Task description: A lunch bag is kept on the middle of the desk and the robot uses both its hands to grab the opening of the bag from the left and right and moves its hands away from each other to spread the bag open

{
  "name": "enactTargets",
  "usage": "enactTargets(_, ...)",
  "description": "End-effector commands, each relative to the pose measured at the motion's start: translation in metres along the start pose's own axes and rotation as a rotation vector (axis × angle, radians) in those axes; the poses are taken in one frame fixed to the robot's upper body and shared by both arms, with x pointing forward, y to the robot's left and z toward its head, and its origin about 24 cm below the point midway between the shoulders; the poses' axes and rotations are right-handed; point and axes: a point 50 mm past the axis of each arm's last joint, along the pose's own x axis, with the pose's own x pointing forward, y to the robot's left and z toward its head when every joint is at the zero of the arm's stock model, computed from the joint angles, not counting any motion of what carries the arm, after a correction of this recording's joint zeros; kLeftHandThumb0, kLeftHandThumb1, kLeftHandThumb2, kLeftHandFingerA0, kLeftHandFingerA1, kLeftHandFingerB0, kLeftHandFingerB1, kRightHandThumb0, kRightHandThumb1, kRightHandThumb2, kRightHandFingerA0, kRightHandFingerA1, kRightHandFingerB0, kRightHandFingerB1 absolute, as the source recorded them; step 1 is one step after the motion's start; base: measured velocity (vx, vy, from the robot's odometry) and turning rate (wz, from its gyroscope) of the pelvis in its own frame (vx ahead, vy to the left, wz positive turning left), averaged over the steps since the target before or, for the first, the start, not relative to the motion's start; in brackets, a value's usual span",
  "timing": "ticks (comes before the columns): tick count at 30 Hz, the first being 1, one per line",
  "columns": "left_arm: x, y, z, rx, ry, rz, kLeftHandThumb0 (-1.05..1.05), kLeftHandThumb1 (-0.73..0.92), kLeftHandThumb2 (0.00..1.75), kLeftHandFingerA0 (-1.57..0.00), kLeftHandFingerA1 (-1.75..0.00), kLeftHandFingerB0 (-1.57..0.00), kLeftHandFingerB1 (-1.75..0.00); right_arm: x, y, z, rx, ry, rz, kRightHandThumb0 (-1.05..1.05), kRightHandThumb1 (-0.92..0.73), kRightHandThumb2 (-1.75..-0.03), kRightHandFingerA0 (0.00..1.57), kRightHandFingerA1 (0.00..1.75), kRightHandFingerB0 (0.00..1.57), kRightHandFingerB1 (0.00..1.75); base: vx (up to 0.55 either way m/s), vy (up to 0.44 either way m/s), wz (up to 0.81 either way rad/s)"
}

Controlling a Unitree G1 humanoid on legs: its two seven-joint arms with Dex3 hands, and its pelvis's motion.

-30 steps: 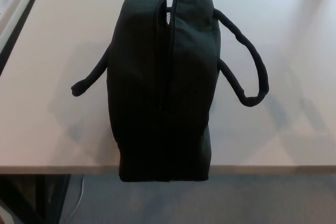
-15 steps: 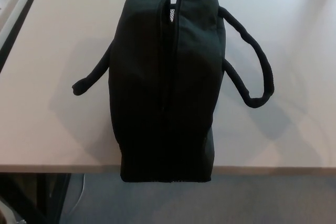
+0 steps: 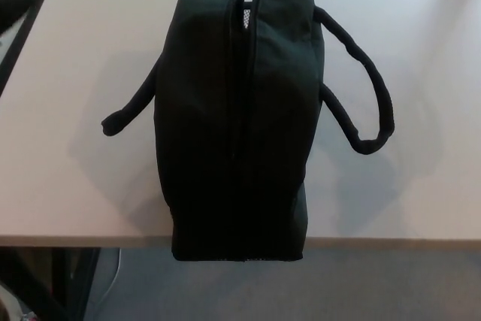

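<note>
On the middle of the pale worktop [image 3: 83, 186] the black lunch bag [image 3: 237, 118] stands upright, its near end jutting just over the worktop's front edge. Its top opening [image 3: 242, 73] runs away from the robot as a narrow slit — barely parted, so each lip faces one side for a pull apart. One handle [image 3: 131, 107] droops left of the bag, the other [image 3: 361, 84] loops right. Neither hand shows clearly, so their state cannot be told.

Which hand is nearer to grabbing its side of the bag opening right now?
Left, tentatively: a dark rounded shape, probably the left hand, shows at the left edge. Only a tip of the right hand is visible. The lunch bag opening remains nearly closed.
</note>
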Motion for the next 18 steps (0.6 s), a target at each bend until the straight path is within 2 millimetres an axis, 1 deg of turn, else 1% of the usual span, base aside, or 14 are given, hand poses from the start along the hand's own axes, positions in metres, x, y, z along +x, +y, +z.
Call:
enactTargets(1,0.003,-0.075,0.064,0.103,-0.660,-0.252,-0.17,0.41,0.63,-0.24,-0.43,0.00,-0.30,0.051,0.047,0.058,-0.256,-0.350,0.376,-0.14,-0.53,-0.56,0.23,0.33,0.10,0.26,0.00,0.000,0.00)
enactTargets(2,0.004,-0.079,0.066,0.097,-0.667,-0.248,-0.17,0.41,0.61,-0.24,-0.42,-0.01,-0.29,0.052,0.049,0.060,-0.240,-0.357,0.372,-0.10,-0.37,-0.86,0.14,0.50,0.00,0.44,0.00,0.000,0.00)
enactTargets(3,0.004,-0.080,0.067,0.095,-0.672,-0.246,-0.17,0.41,0.61,-0.24,-0.42,-0.01,-0.29,0.052,0.050,0.062,-0.234,-0.360,0.371,-0.10,-0.37,-0.86,0.14,0.50,0.00,0.44,0.00,0.000,0.00)
enactTargets(4,0.006,-0.085,0.073,0.078,-0.686,-0.220,-0.13,0.45,0.56,-0.28,-0.38,0.00,-0.36,0.054,0.055,0.068,-0.242,-0.379,0.395,-0.13,-0.53,-0.56,0.23,0.32,0.10,0.27,0.00,0.000,0.00)
enactTargets(5,0.006,-0.087,0.074,0.075,-0.690,-0.213,-0.12,0.44,0.57,-0.29,-0.38,0.00,-0.36,0.054,0.057,0.070,-0.246,-0.387,0.400,-0.14,-0.52,-0.57,0.23,0.33,0.11,0.26,0.00,0.000,0.00)
enactTargets(6,0.006,-0.090,0.077,0.068,-0.700,-0.207,-0.13,0.42,0.65,-0.24,-0.44,-0.01,-0.27,0.054,0.062,0.074,-0.266,-0.413,0.401,-0.19,-0.50,-0.57,0.25,0.34,0.09,0.23,0.00,0.000,0.00)
enactTargets(8,0.007,-0.093,0.081,0.054,-0.713,-0.210,-0.11,0.42,0.67,-0.23,-0.44,0.00,-0.29,0.054,0.067,0.080,-0.279,-0.440,0.403,-0.17,-0.50,-0.58,0.23,0.34,0.08,0.22,0.00,0.000,0.00)
enactTargets(9,0.007,-0.094,0.082,0.044,-0.717,-0.209,-0.11,0.42,0.67,-0.23,-0.44,0.00,-0.29,0.053,0.069,0.082,-0.265,-0.443,0.410,-0.17,-0.50,-0.58,0.23,0.34,0.08,0.22,0.00,0.000,0.00)
enactTargets(10,0.007,-0.095,0.083,0.042,-0.721,-0.212,-0.11,0.42,0.66,-0.23,-0.43,-0.01,-0.27,0.054,0.071,0.083,-0.251,-0.441,0.428,-0.19,-0.50,-0.61,0.20,0.35,0.09,0.18,0.00,0.000,0.00)
enactTargets(11,0.006,-0.096,0.083,0.036,-0.726,-0.212,-0.11,0.43,0.65,-0.25,-0.42,-0.01,-0.27,0.054,0.073,0.086,-0.236,-0.440,0.448,-0.18,-0.53,-0.62,0.19,0.34,0.08,0.19,0.00,0.000,0.00)
enactTargets(12,0.006,-0.097,0.085,0.032,-0.734,-0.211,-0.13,0.45,0.64,-0.25,-0.44,-0.03,-0.27,0.054,0.076,0.090,-0.242,-0.459,0.447,-0.15,-0.51,-0.57,0.24,0.34,0.10,0.24,0.00,0.000,0.00)
enactTargets(14,0.005,-0.098,0.086,0.030,-0.750,-0.212,-0.14,0.45,0.65,-0.26,-0.45,-0.03,-0.27,0.053,0.081,0.096,-0.250,-0.491,0.442,-0.12,-0.51,-0.57,0.23,0.34,0.10,0.24,0.00,0.000,0.00)
enactTargets(15,0.004,-0.098,0.086,0.025,-0.754,-0.215,-0.12,0.46,0.61,-0.28,-0.43,-0.04,-0.29,0.053,0.083,0.098,-0.248,-0.497,0.448,-0.14,-0.51,-0.59,0.22,0.35,0.11,0.21,0.00,0.000,0.00)
enactTargets(18,-0.001,-0.099,0.084,0.027,-0.768,-0.218,-0.17,0.46,0.61,-0.28,-0.43,-0.03,-0.31,0.051,0.088,0.104,-0.226,-0.525,0.469,-0.16,-0.47,-0.60,0.21,0.37,0.08,0.18,0.00,0.000,0.00)
